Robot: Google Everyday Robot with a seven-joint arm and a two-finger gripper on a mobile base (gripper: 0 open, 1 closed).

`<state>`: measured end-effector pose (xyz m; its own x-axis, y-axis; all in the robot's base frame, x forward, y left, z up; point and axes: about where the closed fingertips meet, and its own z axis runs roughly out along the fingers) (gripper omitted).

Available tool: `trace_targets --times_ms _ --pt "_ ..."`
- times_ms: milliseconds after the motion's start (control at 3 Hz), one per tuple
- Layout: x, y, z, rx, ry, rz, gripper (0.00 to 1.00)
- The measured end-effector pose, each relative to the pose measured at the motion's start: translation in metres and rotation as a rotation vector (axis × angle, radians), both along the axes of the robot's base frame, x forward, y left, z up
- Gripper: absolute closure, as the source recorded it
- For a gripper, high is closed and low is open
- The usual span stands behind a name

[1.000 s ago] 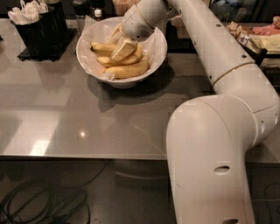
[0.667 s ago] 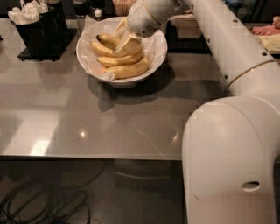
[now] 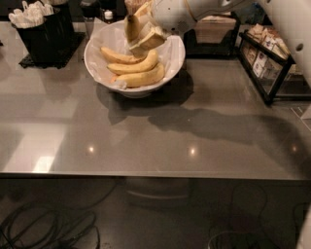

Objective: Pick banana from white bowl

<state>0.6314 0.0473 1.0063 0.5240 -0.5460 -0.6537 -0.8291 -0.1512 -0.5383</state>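
Observation:
The white bowl, lined with crinkled paper, stands at the back of the grey table. Three yellow bananas lie in it. My gripper hangs over the bowl's far right side, coming in from the upper right. It is shut on the banana, which hangs nearly upright, lifted clear of the pile, with its lower end hidden behind the beige fingers.
A black cutlery holder with white packets stands left of the bowl. Dark bottles stand behind it. A black frame with a box and a black rack of packets stand at the right. The table's front edge runs along the bottom.
The gripper has risen from the pile with one banana in it, which now hangs upright above the others. The arm has swung up and out of the foreground.

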Motion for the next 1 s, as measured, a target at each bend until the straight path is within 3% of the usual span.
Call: trace_targets --times_ms 333,667,1000 --pt "-0.066 0.011 0.060 0.145 -0.163 0.028 1.00" --pt "-0.125 0.036 0.092 0.277 -0.256 0.016 1.00" --pt "-0.133 0.037 0.084 0.329 -0.244 -0.033 1.00"
